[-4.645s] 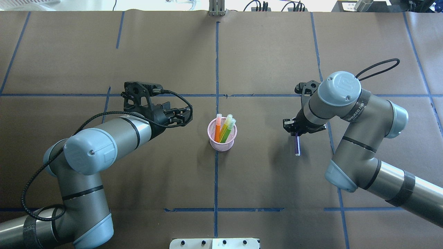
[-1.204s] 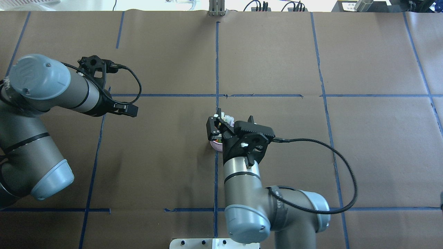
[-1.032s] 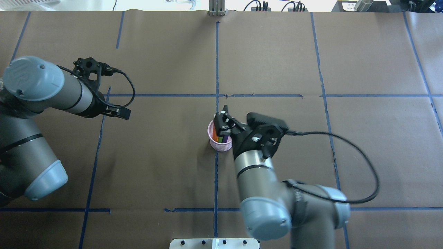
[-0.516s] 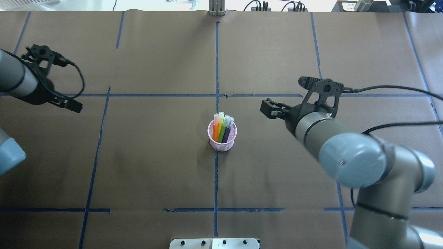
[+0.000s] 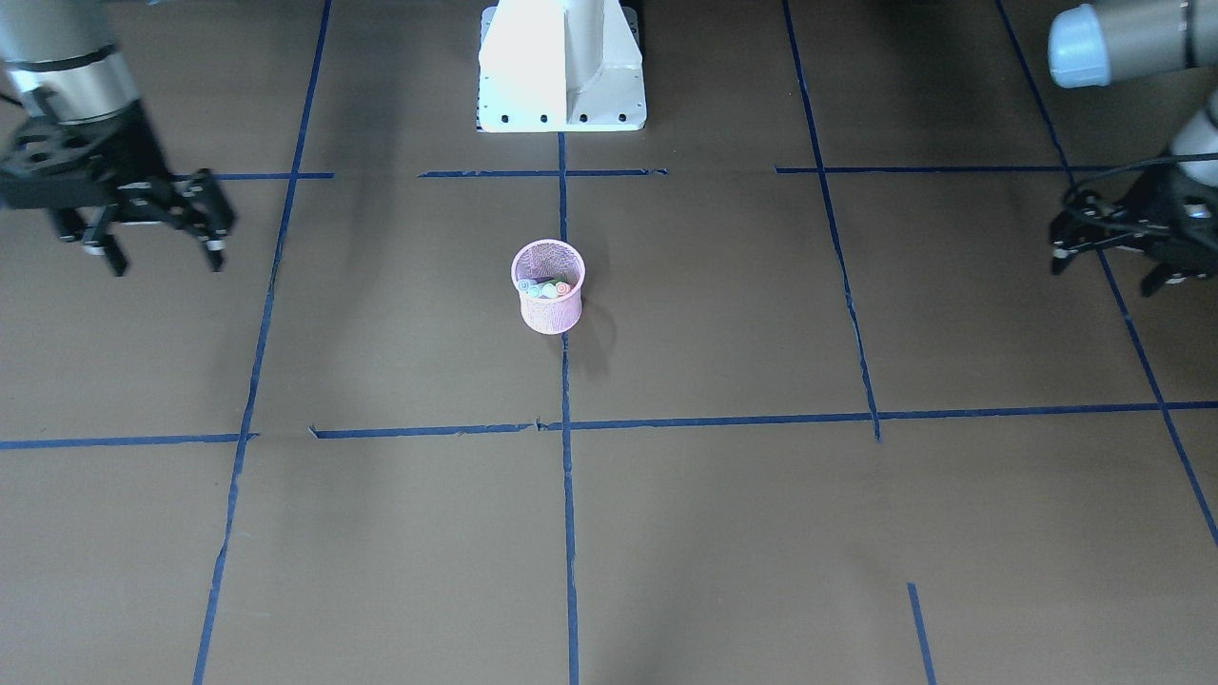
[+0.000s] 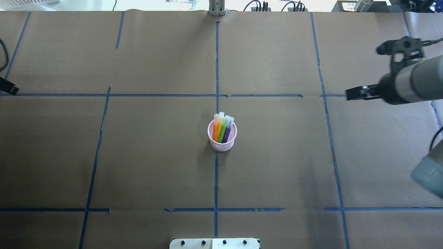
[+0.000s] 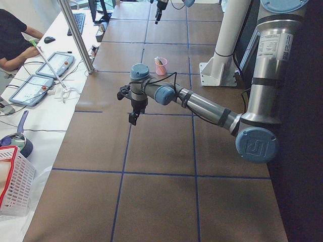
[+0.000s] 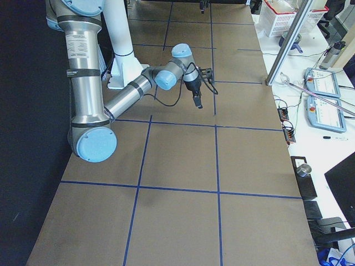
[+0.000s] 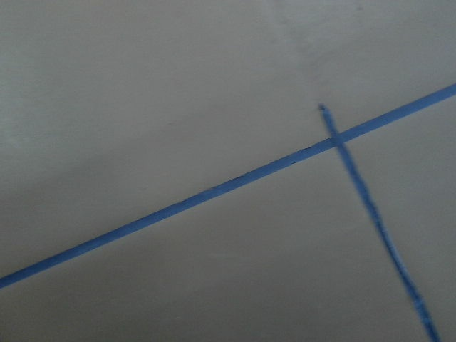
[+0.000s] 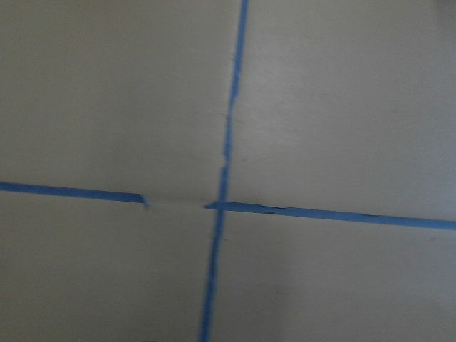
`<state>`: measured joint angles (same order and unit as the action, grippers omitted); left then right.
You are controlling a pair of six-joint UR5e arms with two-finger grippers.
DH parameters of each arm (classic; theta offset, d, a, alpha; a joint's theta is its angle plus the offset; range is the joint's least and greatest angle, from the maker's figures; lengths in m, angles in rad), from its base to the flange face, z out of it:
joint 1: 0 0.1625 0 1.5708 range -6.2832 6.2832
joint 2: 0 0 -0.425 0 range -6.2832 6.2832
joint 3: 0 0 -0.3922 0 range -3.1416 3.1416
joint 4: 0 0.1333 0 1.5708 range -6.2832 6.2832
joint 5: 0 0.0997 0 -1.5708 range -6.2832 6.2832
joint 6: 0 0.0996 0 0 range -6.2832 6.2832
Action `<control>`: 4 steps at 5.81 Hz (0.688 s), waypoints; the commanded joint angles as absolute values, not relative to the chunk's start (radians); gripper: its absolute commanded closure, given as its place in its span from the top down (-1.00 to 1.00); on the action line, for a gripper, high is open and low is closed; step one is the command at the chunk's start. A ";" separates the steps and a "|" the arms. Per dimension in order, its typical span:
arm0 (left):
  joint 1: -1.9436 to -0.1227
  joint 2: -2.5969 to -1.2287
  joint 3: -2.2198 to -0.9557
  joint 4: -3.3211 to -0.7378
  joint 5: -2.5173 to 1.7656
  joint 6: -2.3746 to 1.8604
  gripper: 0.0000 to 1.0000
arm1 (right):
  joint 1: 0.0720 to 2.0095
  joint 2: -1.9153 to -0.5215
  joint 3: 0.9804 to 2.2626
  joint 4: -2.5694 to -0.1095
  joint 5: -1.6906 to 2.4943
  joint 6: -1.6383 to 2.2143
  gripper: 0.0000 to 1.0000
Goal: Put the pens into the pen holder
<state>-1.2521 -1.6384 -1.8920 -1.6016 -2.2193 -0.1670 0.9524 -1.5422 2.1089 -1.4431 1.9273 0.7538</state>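
The pink mesh pen holder (image 6: 222, 141) stands upright at the table's middle, on the blue centre line; it also shows in the front view (image 5: 549, 303) and the left side view (image 7: 161, 68). The orange, yellow, green and purple pens (image 6: 221, 128) stand in it, pale caps up, leaning to the far side. My right gripper (image 5: 164, 259) is open and empty, far to the cup's right (image 6: 356, 93). My left gripper (image 5: 1104, 271) is open and empty, far to the cup's left, only a tip showing at the overhead view's edge (image 6: 8, 86). No pen lies on the table.
The table is covered in brown paper with a grid of blue tape lines (image 6: 216, 69). The robot's white base (image 5: 561, 67) stands at the table's near edge. A desk with tablets (image 7: 33, 88) and a white basket (image 7: 12, 186) lies beyond the far edge.
My right gripper brought the purple pen to the cup and let it go there. Both arms have since swung outward, away from the cup, toward the table's ends.
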 commanded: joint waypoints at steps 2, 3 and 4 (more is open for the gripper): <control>-1.481 -1.570 -1.899 -1.439 -2.315 -0.080 1.00 | 1.456 -1.655 1.793 -1.457 2.389 0.034 0.99; -1.530 -1.566 -1.864 -1.436 -2.315 0.030 1.00 | 1.551 -1.663 1.672 -1.462 2.391 -0.173 0.99; -1.539 -1.563 -1.849 -1.425 -2.313 0.037 1.00 | 1.619 -1.654 1.637 -1.541 2.393 -0.289 0.99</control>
